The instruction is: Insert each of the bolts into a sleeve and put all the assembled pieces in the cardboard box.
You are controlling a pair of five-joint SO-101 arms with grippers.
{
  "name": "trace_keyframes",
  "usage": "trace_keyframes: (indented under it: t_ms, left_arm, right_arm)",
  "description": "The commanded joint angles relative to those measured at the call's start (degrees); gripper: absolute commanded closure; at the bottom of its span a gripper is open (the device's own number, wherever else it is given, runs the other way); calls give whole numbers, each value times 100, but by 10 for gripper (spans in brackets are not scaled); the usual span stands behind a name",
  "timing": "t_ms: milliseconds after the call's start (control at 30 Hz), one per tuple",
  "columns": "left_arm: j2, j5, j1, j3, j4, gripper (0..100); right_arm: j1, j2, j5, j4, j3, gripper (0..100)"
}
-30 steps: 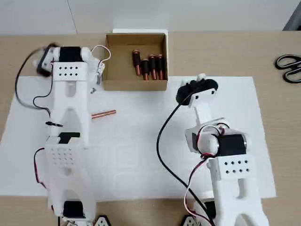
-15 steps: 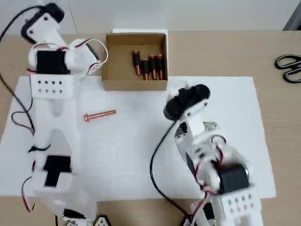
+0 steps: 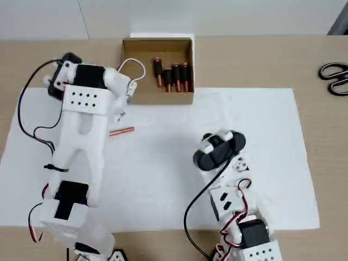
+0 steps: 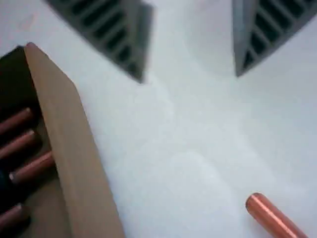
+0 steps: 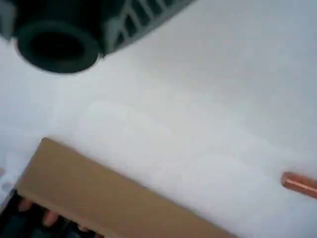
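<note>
Overhead camera stares down at a slant across the table (image 3: 272, 60), while both wrist cameras hang low and close over the white sheet (image 3: 163, 179), and all three share the cardboard box (image 3: 156, 98) wall and the loose bolt (image 3: 122, 131).

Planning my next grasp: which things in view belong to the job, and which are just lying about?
Job:
loose copper-coloured metal bolt
black cylindrical sleeve
brown cardboard box
four assembled bolt-and-sleeve pieces inside it

Lying about:
black-handled scissors
white paper sheet under the work
</note>
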Motion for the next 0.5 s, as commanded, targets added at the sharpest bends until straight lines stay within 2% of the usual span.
trace_keyframes:
  t_ms: [0,133,467]
  left_arm:
    - [79,510,-18,40,-97,780]
    - [730,897,-123,189,-88,716]
    - [2215,1538,-747,101,-97,711]
  right_arm:
    - [-13,-75,18,-268,149,994]
    - [-13,-13,18,-259,158,994]
    - [-13,-13,18,-259,158,994]
